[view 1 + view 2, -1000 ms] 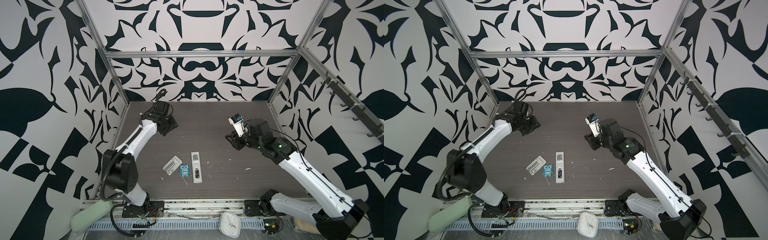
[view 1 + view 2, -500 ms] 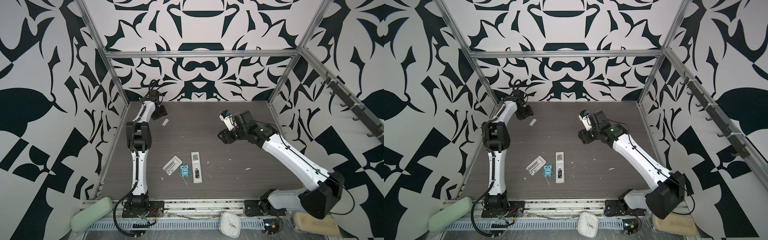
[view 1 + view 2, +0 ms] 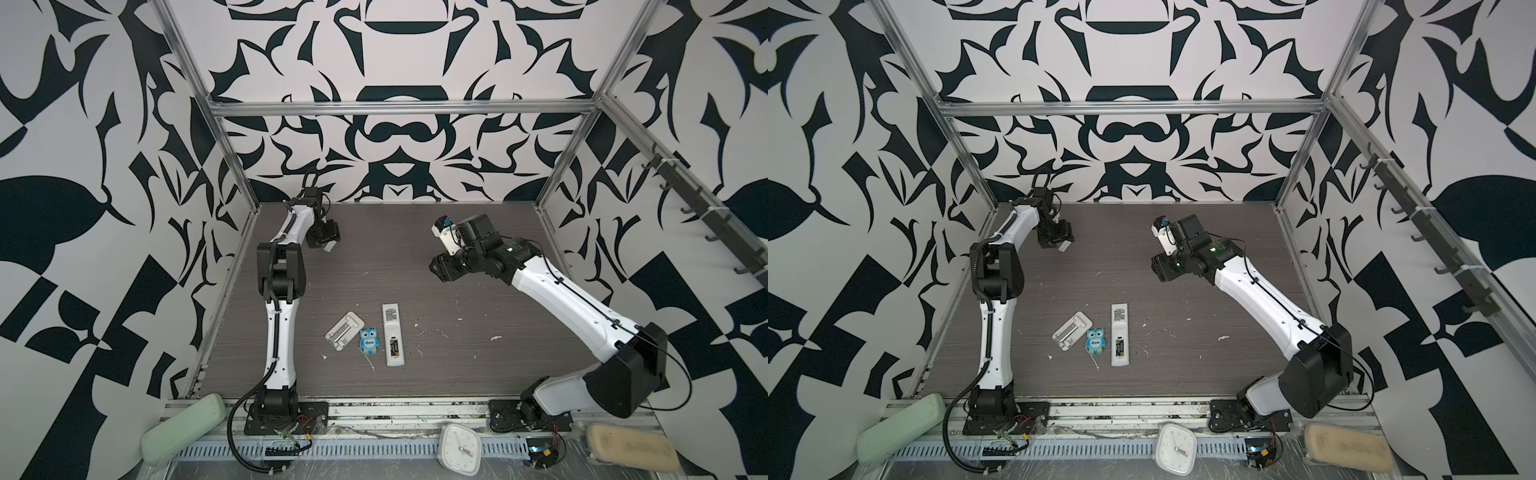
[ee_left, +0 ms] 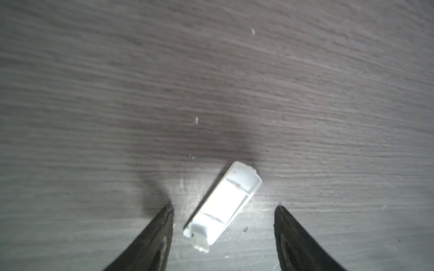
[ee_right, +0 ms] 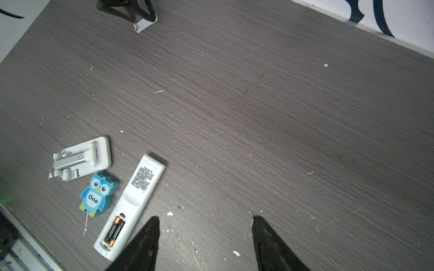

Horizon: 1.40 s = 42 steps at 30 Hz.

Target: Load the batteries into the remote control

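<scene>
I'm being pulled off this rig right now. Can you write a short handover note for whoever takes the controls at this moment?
Left claw: open, low over the far left of the table, fingers either side of the white battery cover, not touching it.
Right claw: open, empty, raised right of the table's middle.
Remote control: back up near the front, compartment uncovered; both batteries lie in it side by side.
Done: batteries loaded.
Left: probably refitting the cover, if that counts.
</scene>
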Motion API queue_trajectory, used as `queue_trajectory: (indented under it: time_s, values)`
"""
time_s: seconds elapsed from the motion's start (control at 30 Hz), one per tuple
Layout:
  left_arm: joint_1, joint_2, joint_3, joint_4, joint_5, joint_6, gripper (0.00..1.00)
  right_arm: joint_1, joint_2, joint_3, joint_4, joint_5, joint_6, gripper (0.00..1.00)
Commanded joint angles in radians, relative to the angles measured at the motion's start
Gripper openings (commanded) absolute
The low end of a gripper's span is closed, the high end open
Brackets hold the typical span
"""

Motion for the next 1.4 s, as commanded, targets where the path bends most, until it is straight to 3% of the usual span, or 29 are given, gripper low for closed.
queue_trajectory:
  time_s: [0.0, 0.23, 0.43, 0.6, 0.83, 1.1, 1.37]
  values:
    - [-0.016, -0.004, -0.056, -0.081, -0.039, 0.025, 0.65, -0.007, -0.031, 0.026, 0.008, 0.007, -0.011, 0.66]
    - [-0.067, -0.006, -0.080, -0.104, -0.194, 0.062, 0.54, -0.009, -0.038, 0.021, 0.008, 0.013, -0.012, 0.66]
    - [-0.077, -0.013, -0.088, -0.107, -0.230, 0.071, 0.43, -0.009, -0.039, 0.021, 0.008, 0.012, -0.011, 0.66]
    - [-0.082, -0.009, -0.095, -0.108, -0.244, 0.079, 0.42, -0.009, -0.041, 0.014, 0.015, 0.010, -0.006, 0.66]
    - [-0.100, -0.008, -0.097, -0.120, -0.273, 0.085, 0.29, -0.010, -0.051, 0.005, 0.018, 0.013, -0.003, 0.66]
    - [-0.115, -0.015, -0.082, -0.130, -0.277, 0.090, 0.21, -0.009, -0.060, 0.000, 0.024, 0.016, -0.003, 0.66]
    - [-0.119, -0.095, -0.115, -0.133, -0.202, 0.053, 0.17, -0.010, -0.084, -0.023, 0.044, 0.010, -0.004, 0.65]
